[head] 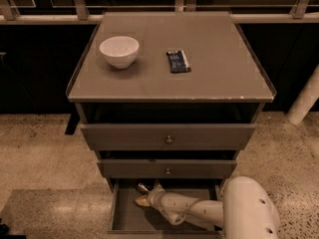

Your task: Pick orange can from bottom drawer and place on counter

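The bottom drawer [124, 218] is pulled open below two shut drawers. My gripper [145, 194] is inside it near the back left, with the white arm [192, 210] reaching in from the lower right. A small shiny piece [142, 186] at the gripper's tip looks like an end of the orange can; the rest of the can is hidden by the gripper. The counter [214, 68] is the cabinet's flat top above.
A white bowl [119, 51] and a flat dark blue packet [178, 60] lie on the counter. The two upper drawers [168, 138] with round knobs overhang the open drawer. A white post [304, 103] stands at the right. The floor is speckled stone.
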